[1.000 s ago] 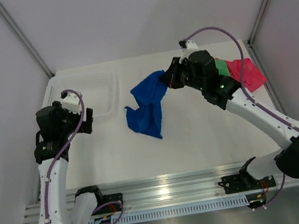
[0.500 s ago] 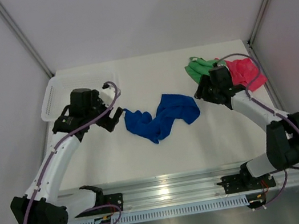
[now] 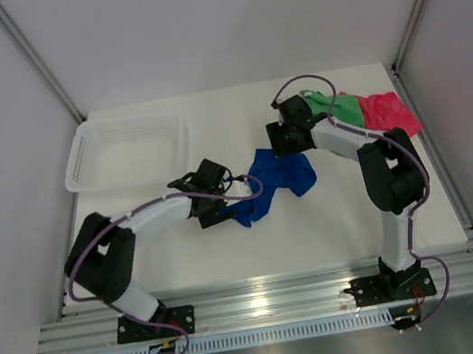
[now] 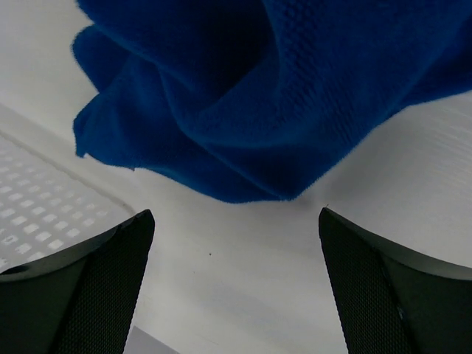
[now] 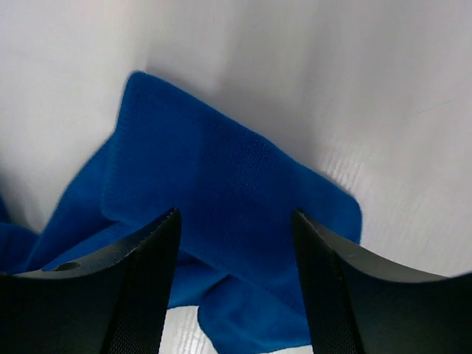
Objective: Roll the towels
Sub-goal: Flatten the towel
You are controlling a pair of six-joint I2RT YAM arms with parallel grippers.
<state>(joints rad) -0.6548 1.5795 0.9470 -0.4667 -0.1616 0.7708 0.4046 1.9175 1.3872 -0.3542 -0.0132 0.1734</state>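
Observation:
The blue towel (image 3: 276, 181) lies crumpled on the white table (image 3: 335, 215) at mid-table. My left gripper (image 3: 222, 196) sits low at the towel's left end, open; in the left wrist view its fingers (image 4: 96, 280) frame bare table, with the blue towel (image 4: 251, 96) just ahead. My right gripper (image 3: 284, 143) hovers at the towel's upper right edge, open, and the blue towel (image 5: 221, 199) fills the gap between its fingers (image 5: 346, 295) without being pinched. A green towel (image 3: 341, 106) and a pink-red towel (image 3: 390, 113) lie bunched together at the back right.
A white mesh basket (image 3: 126, 150) stands at the back left. Grey walls with metal frame posts enclose the table on three sides. An aluminium rail (image 3: 267, 295) carrying both arm bases runs along the near edge.
The right gripper opened and let the blue towel drop to the table. The left arm swung from beside the basket to the towel's left end; the right gripper moved over its upper right edge.

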